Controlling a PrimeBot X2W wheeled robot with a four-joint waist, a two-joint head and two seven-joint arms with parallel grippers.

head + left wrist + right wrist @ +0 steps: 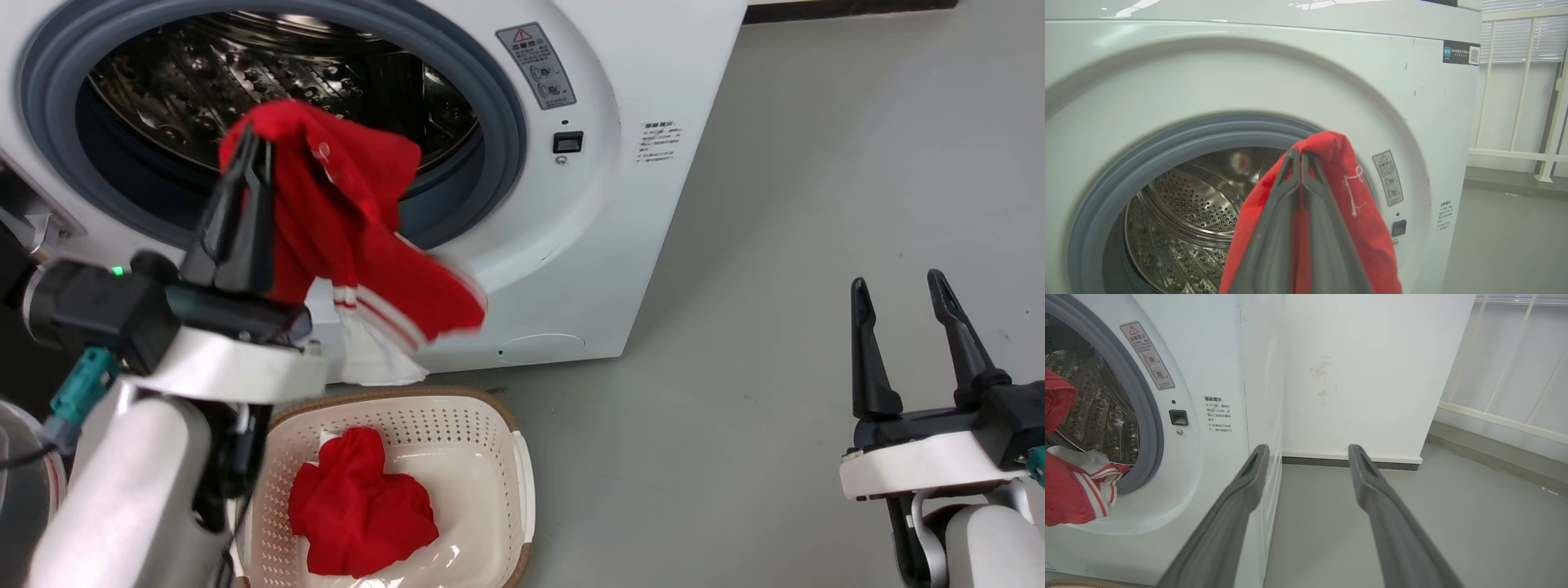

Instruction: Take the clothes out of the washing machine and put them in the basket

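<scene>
- Found left end effector point(255, 151) clamped tight on the top fold of a red garment point(351, 212), with the fingers pressed together and cloth bunched over the tips.
- Recorded that garment hanging in front of the washing machine point(620, 204) opening, outside the steel drum point(245, 65). Noted its striped hem and a white piece point(371, 363) dangling just above the basket point(522, 465). White piece either a separate cloth or part of the garment: could not tell.
- Noted a second red garment point(359, 506) lying crumpled inside the basket, on something pale.
- Found right end effector point(896, 282) with fingers apart and holding nothing, off to the side above the floor point(775, 327) and well apart from the opening.
- Saw no further clothes in the visible part of the drum, with the lower part hidden behind the garment and arm.
- Judged the fabric light, soft and limp, with no shape of its own. Considered it prone to drape, swing and catch on the grey door seal point(500, 147) or the basket rim.
- Judged a pinch on a bunched fold, as here, the sound hold. Rated a single thin layer or the trailing hem likelier to slip.
- Judged the step in hand as carrying the garment over the basket for release. Expected the hanging tail to land first, possibly across the rim.
</scene>
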